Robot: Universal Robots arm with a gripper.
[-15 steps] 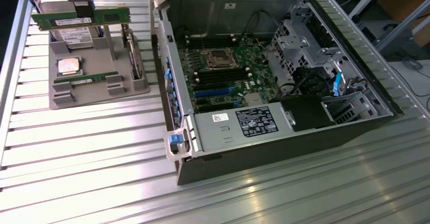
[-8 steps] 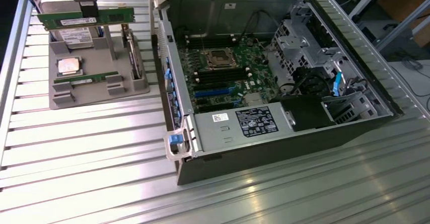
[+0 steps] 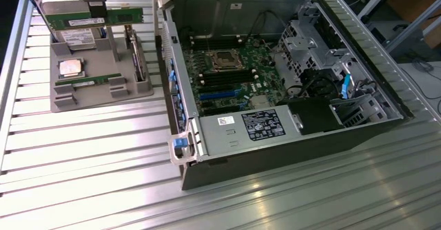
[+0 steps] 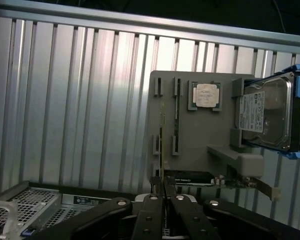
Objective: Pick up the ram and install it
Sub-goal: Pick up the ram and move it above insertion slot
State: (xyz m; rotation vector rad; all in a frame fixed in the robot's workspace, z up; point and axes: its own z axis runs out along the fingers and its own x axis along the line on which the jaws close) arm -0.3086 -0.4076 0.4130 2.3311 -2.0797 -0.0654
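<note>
Hand (image 3: 93, 12) clamped on ram (image 3: 123, 16), held level over far end of grey tray (image 3: 103, 100), exterior view's left. Second ram (image 3: 88, 80) slotted in tray. Open computer case (image 3: 227, 168) just right, on worktop (image 3: 103, 157).

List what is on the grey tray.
On the tray: a hard drive, a silver processor, one ram stick in its holders and an upright card. The second ram, held in the shut gripper above, hides part of the drive.
</note>
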